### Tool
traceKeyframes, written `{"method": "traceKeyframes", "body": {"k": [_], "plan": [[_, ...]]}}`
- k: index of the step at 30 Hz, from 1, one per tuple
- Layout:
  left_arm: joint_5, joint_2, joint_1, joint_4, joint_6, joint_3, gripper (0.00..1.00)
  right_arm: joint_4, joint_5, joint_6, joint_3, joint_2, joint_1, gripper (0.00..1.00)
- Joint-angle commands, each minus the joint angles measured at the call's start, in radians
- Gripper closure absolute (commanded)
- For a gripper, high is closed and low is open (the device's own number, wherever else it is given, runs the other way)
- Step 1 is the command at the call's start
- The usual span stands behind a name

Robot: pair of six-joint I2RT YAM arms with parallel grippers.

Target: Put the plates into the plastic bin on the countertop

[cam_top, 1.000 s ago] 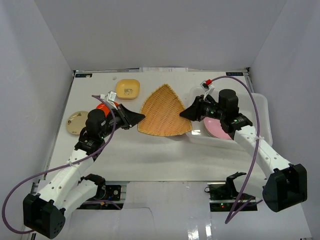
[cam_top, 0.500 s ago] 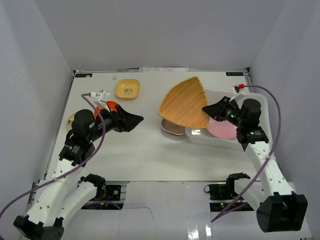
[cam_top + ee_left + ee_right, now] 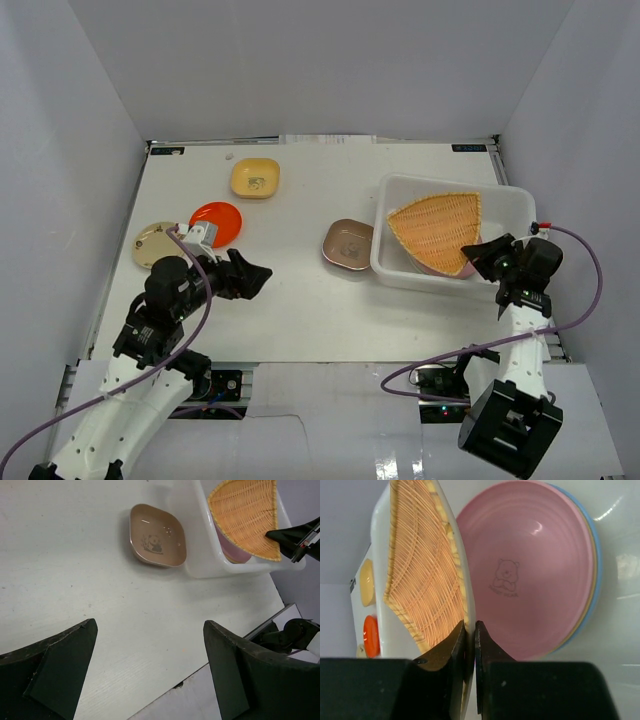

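The right fingers (image 3: 487,652) are pinching the woven plate's (image 3: 420,575) rim, tilting it over the pink plate (image 3: 530,580) inside the bin (image 3: 400,270) for release. The left fingers (image 3: 60,665) are hanging spread and empty above the tabletop (image 3: 100,595).

woven tan plate (image 3: 435,232), brown plate (image 3: 157,536) (panda-printed, perhaps)

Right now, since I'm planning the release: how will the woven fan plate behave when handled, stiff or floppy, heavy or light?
Probably stiff: the woven fan plate holds its shape though the right tool pinches only its edge. Likely light, being thin basketwork. Its rough surface should resist slipping, but released tilted over the pink plate it may tip flat.
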Motion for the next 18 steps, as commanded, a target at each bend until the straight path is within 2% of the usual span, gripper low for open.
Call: {"method": "traceKeyframes", "body": {"k": [1, 2, 4, 5, 7, 9, 14, 16, 17, 18], "plan": [[-0.028, -0.024, -0.015, 0.008, 0.019, 0.004, 0.02, 0.042, 0.051, -0.001, 0.006, 0.006, -0.007, 0.85], [-0.042, -0.027, -0.020, 0.008, 0.016, 0.001, 0.02, 0.037, 0.059, -0.003, 0.003, 0.009, -0.007, 0.76], [-0.043, -0.032, -0.024, 0.008, 0.014, -0.001, 0.02, 0.034, 0.065, -0.009, 0.006, 0.009, -0.007, 0.52], [-0.046, -0.033, -0.023, 0.006, 0.013, -0.002, 0.02, 0.016, 0.080, -0.012, 0.013, 0.002, -0.007, 0.29], [-0.062, -0.033, -0.024, 0.003, 0.008, -0.002, 0.02, 0.000, 0.082, -0.021, 0.045, -0.011, -0.005, 0.11], [-0.063, -0.029, -0.023, 0.003, 0.008, -0.002, 0.02, -0.030, 0.085, -0.031, 0.094, -0.040, -0.004, 0.02], [-0.074, 0.003, -0.021, 0.003, 0.005, 0.001, 0.02, -0.055, 0.091, -0.049, 0.187, -0.091, 0.081, 0.02], [-0.100, 0.029, -0.021, 0.003, 0.002, 0.002, 0.02, -0.037, 0.137, -0.061, 0.210, -0.074, 0.220, 0.05], [-0.114, 0.037, -0.020, 0.006, -0.009, 0.005, 0.02, -0.037, 0.175, -0.073, 0.240, -0.057, 0.368, 0.07], [-0.126, 0.058, -0.020, 0.008, -0.016, 0.007, 0.03, -0.041, 0.221, -0.092, 0.262, -0.037, 0.463, 0.09]]}}
